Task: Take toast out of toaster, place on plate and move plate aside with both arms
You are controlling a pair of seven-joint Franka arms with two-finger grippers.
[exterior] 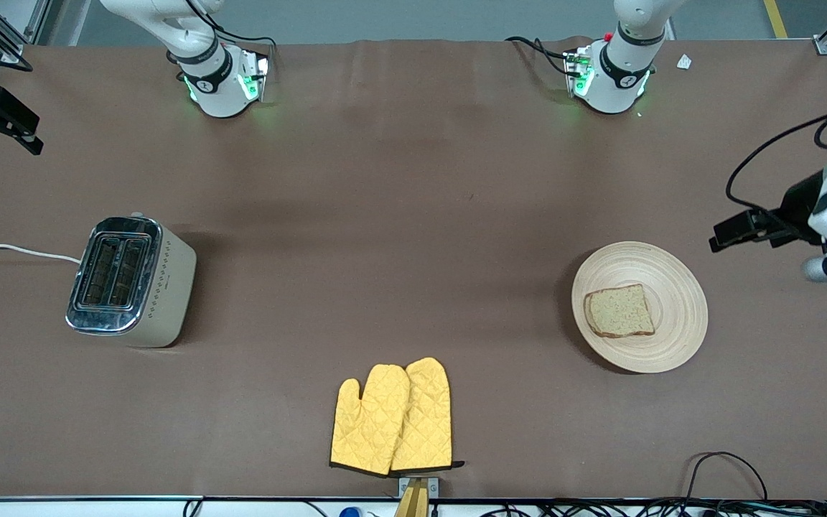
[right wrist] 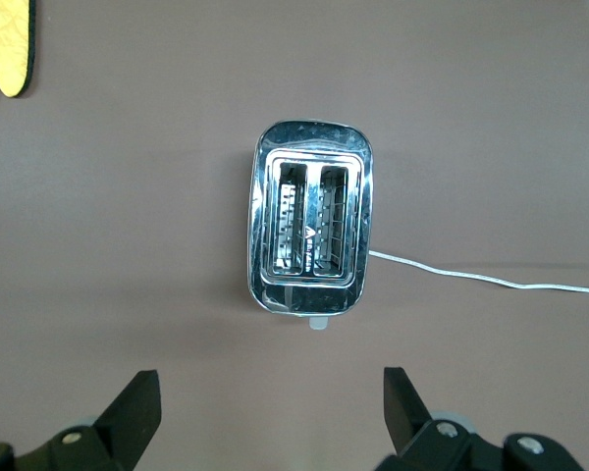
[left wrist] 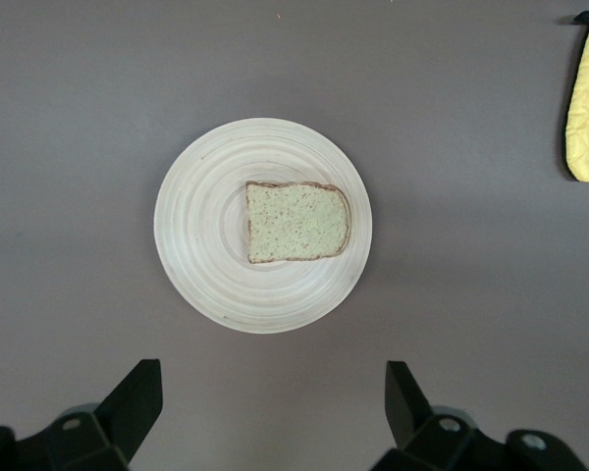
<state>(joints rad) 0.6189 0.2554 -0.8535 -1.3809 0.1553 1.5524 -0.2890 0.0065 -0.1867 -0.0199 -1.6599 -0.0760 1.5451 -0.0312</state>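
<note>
The toast (exterior: 619, 311) lies flat on the round pale wooden plate (exterior: 672, 287), toward the left arm's end of the table. In the left wrist view the toast (left wrist: 296, 222) sits slightly off the middle of the plate (left wrist: 206, 235). My left gripper (left wrist: 273, 378) hangs high over the bare table beside the plate, open, with nothing between its fingers. My right gripper (right wrist: 272, 385) is open and empty too, high over the table beside the toaster (right wrist: 311, 231). Both arms reach out to the table's ends.
The steel two-slot toaster (exterior: 130, 282) stands toward the right arm's end, its slots showing no bread, its white cord (exterior: 11, 249) running off the table. A pair of yellow oven mitts (exterior: 393, 416) lies nearest the front camera, midway along the table.
</note>
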